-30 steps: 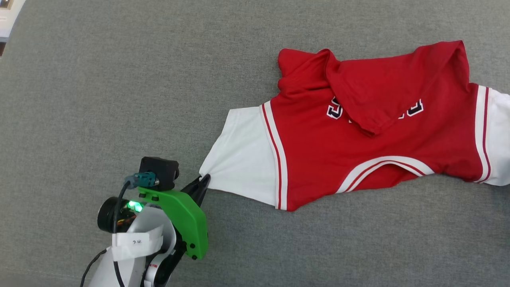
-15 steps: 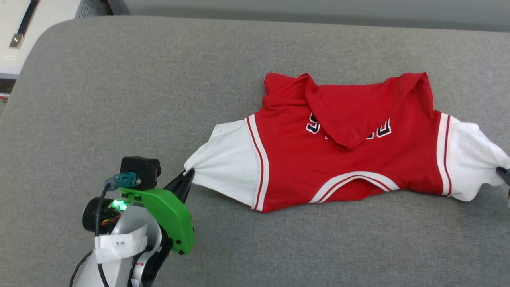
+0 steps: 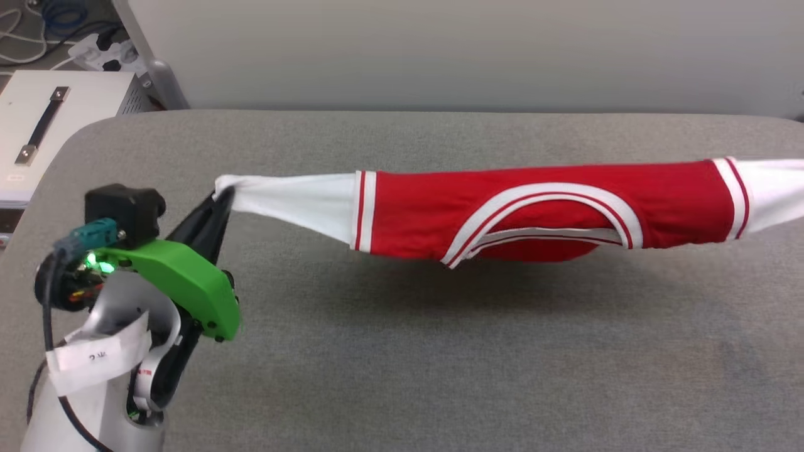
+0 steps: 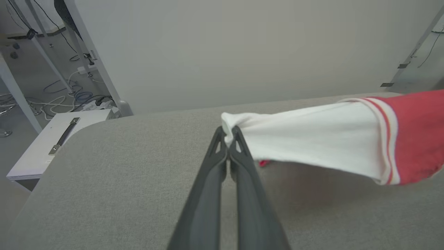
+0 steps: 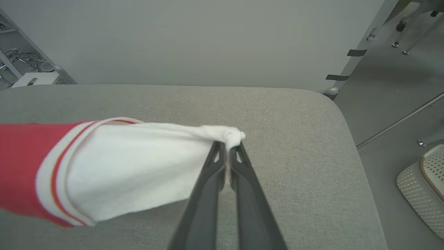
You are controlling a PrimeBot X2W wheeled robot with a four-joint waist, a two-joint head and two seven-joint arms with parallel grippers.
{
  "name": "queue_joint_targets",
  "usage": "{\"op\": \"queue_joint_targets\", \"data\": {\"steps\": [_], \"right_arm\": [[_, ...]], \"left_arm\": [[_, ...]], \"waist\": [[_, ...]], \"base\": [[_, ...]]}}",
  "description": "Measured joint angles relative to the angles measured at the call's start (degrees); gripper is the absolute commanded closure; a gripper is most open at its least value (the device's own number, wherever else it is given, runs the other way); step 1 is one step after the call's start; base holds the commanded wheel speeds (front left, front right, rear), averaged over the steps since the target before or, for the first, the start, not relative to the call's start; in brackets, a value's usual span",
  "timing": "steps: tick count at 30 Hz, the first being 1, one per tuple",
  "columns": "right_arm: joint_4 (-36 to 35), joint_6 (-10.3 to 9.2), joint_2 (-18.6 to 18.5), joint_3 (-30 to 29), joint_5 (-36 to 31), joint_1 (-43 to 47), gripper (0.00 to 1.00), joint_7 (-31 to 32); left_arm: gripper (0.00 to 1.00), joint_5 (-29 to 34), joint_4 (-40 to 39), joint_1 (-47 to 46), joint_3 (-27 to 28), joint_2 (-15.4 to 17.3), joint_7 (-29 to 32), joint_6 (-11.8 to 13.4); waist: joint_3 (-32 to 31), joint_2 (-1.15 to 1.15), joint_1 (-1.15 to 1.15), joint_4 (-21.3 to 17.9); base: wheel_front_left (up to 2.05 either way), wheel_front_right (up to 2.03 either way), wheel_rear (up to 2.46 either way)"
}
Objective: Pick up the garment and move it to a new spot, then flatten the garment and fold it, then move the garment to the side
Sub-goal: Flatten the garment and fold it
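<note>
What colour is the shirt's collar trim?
Collar trim: white with a thin red stripe; best in head view.

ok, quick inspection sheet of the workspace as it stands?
surface: grey padded top, rounded corners.
job's things: red shirt lifted off the top, stretched between its two white sleeves.
clutter: nothing seen.
claws: left claw shut on one sleeve tip; right claw shut on the other sleeve tip.
cables: loose cables on the floor; a cable along the left arm.
surroundings: plain wall, white box with a dark handle beside the top.
</note>
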Motion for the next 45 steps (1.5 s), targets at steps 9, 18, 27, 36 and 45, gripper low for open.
{"op": "queue_joint_targets", "data": {"steps": [9,18,27,36,45], "right_arm": [[-3.69,0.0,-0.08,-1.15,0.82,-7.93,1.0,-0.96],[-3.63,0.01,0.36,-0.73,0.32,-14.44,1.0,-5.45],[-1.6,0.05,0.94,0.63,-0.97,-21.03,1.0,-8.73],[2.24,0.05,1.41,3.55,-3.99,-33.48,1.0,-12.0],[11.77,0.05,4.01,6.17,-10.15,-51.86,1.0,-19.03]], "left_arm": [[1.0,-0.54,-5.67,-7.42,3.22,2.2,0.22,0.03],[1.0,-1.03,-8.05,-14.88,6.65,4.12,-1.76,0.11],[1.0,-1.36,-5.33,-22.86,7.38,6.2,-3.65,-0.51],[1.0,-1.87,1.1,-36.45,6.39,9.76,-4.67,-2.66],[1.0,-1.31,12.9,-58.21,1.96,12.71,-9.43,-4.14]], "waist": [[-3.05,0.0,0.0,-2.68],[-2.51,0.0,0.0,-4.36],[0.63,0.0,0.0,-5.12],[7.87,0.0,0.0,-5.59],[18.52,0.0,0.0,-5.84]], "base": [[0.0,0.0,0.0],[0.0,0.0,0.0],[0.0,0.0,0.0],[0.0,0.0,0.0],[0.0,0.0,0.0]]}}
